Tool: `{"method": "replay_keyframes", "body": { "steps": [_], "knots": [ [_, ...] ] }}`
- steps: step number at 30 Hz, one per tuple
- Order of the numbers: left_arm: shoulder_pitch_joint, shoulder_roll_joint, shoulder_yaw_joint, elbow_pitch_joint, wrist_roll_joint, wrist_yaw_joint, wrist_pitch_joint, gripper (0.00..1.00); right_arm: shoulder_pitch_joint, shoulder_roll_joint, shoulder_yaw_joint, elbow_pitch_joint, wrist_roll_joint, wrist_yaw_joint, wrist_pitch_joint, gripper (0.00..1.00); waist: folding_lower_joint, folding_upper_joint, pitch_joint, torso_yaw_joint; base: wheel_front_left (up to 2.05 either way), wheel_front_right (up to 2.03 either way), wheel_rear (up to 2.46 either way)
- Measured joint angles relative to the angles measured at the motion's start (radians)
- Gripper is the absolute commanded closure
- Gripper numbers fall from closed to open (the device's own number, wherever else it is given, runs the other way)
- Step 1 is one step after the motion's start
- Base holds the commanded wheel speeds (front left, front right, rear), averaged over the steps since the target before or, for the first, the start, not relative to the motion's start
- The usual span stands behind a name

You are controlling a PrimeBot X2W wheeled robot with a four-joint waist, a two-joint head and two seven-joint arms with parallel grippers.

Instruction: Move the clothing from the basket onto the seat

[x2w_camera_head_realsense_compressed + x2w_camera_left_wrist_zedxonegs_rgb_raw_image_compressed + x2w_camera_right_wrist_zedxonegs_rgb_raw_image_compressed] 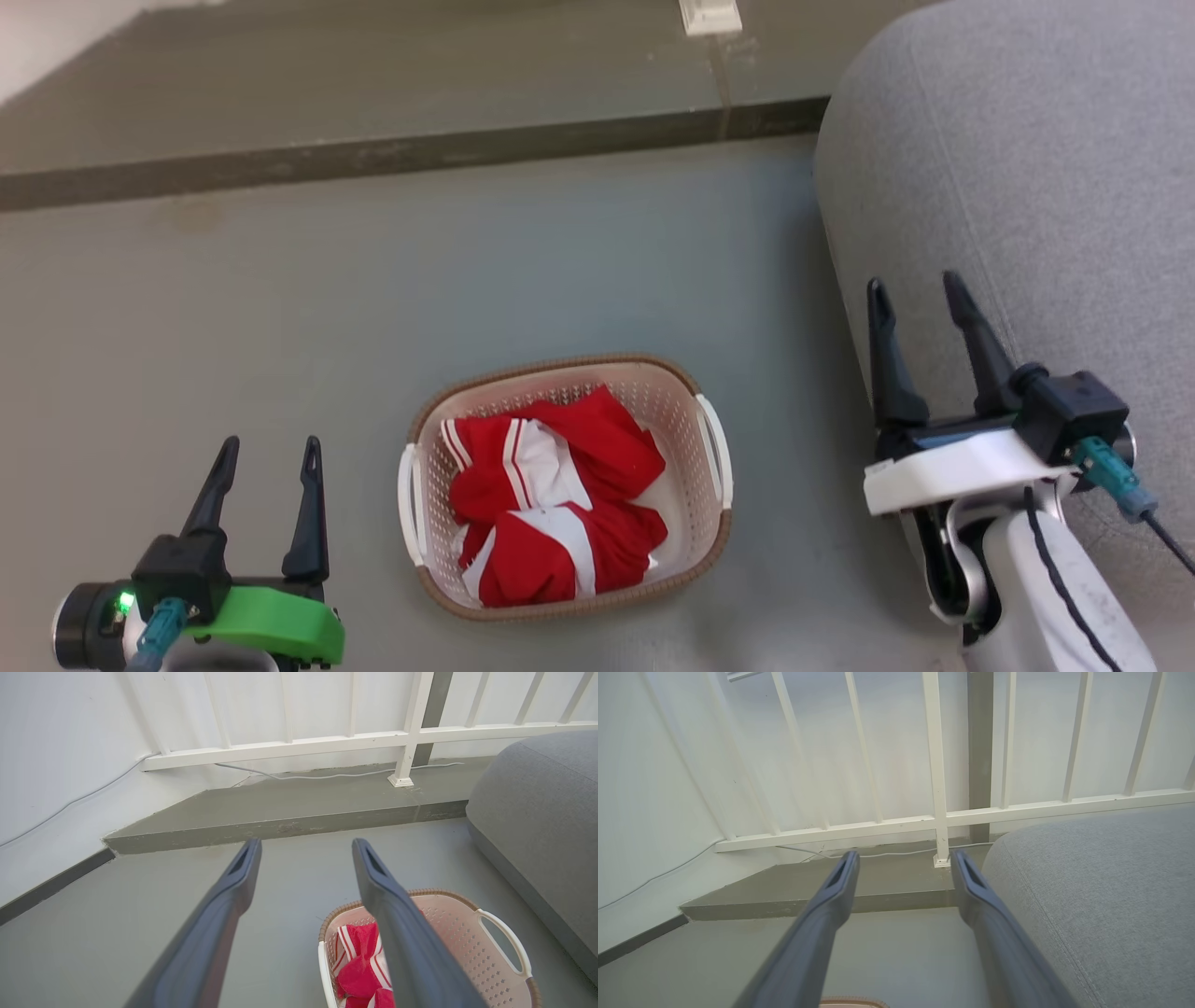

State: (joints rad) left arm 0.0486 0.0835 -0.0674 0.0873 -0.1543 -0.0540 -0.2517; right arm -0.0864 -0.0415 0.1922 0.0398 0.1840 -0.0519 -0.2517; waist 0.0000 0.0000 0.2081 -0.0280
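Red clothing (553, 509) in basket (556, 362), between both spread jaws.

The head view looks steeply down on the floor (280, 327), basket (560, 362) and seat (1027, 187). Both wrist views sit lower, facing forward to the railing (280, 746); all three share the step (373, 154) and seat.

Home: white railing (934, 765), laundry basket (560, 360), grey seat (1027, 168)
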Motion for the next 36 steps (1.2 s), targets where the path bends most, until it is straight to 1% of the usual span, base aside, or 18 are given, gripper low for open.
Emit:
{"method": "replay_keyframes", "body": {
  "steps": [6, 7, 10, 14, 15, 16, 20, 24, 25, 29, 34, 36],
  "knots": [
    [-0.056, 0.010, -0.007, 0.047, 0.008, -0.010, 0.000, 0.00, -0.054, 0.000, -0.030, -0.041, -0.002, -0.012, 0.000, 0.00, 0.0000, 0.0000, 0.081, -0.018, 0.00, 0.00, 0.00],
    [-0.067, 0.014, -0.010, 0.060, 0.011, -0.016, 0.000, 0.00, -0.060, -0.001, -0.033, -0.049, -0.002, -0.013, 0.000, 0.00, 0.0000, 0.0000, 0.095, -0.021, 0.00, 0.00, 0.00],
    [-0.102, 0.030, -0.023, 0.092, 0.017, -0.018, 0.000, 0.00, -0.087, -0.001, -0.044, -0.068, -0.001, -0.021, 0.000, 0.00, 0.0001, 0.0000, 0.136, -0.033, 0.00, 0.00, 0.00],
    [-0.155, 0.034, -0.045, 0.127, 0.047, -0.028, 0.000, 0.00, -0.123, -0.001, -0.057, -0.092, 0.000, -0.024, 0.000, 0.00, 0.0001, 0.0000, 0.193, -0.050, 0.00, 0.00, 0.00],
    [-0.155, 0.034, -0.045, 0.127, 0.047, -0.028, 0.000, 0.00, -0.123, -0.001, -0.057, -0.092, 0.000, -0.024, 0.000, 0.00, 0.0001, 0.0000, 0.193, -0.050, 0.00, 0.00, 0.00],
    [-0.169, 0.036, -0.053, 0.134, 0.052, -0.033, 0.000, 0.00, -0.132, -0.001, -0.058, -0.096, 0.001, -0.029, 0.000, 0.00, 0.0001, 0.0000, 0.207, -0.054, 0.00, 0.00, 0.00],
    [-0.225, 0.042, -0.082, 0.168, 0.070, -0.040, 0.000, 0.00, -0.175, -0.002, -0.058, -0.116, 0.005, -0.030, 0.000, 0.00, 0.0000, 0.0000, 0.263, -0.069, 0.00, 0.00, 0.00],
    [-0.275, 0.059, -0.105, 0.204, 0.085, -0.047, 0.000, 0.00, -0.224, -0.003, -0.055, -0.137, 0.011, -0.032, -0.003, 0.00, 0.0000, 0.0000, 0.321, -0.082, 0.00, 0.00, 0.00],
    [-0.289, 0.063, -0.109, 0.212, 0.095, -0.047, 0.000, 0.00, -0.236, -0.004, -0.054, -0.142, 0.011, -0.039, -0.003, 0.00, 0.0000, 0.0000, 0.335, -0.085, 0.00, 0.00, 0.00],
    [-0.344, 0.070, -0.140, 0.236, 0.122, -0.055, 0.000, 0.00, -0.280, -0.004, -0.050, -0.160, 0.021, -0.047, -0.003, 0.00, 0.0000, 0.0000, 0.393, -0.096, 0.00, 0.00, 0.00],
    [-0.404, 0.091, -0.162, 0.265, 0.133, -0.060, 0.000, 0.00, -0.333, -0.006, -0.047, -0.180, 0.036, -0.049, -0.003, 0.00, 0.0001, 0.0000, 0.466, -0.108, 0.00, 0.00, 0.00],
    [-0.428, 0.098, -0.164, 0.274, 0.133, -0.060, 0.000, 0.00, -0.353, -0.007, -0.044, -0.189, 0.040, -0.054, -0.003, 0.00, 0.0001, 0.0000, 0.494, -0.112, 0.00, 0.00, 0.00]
  ]
}}
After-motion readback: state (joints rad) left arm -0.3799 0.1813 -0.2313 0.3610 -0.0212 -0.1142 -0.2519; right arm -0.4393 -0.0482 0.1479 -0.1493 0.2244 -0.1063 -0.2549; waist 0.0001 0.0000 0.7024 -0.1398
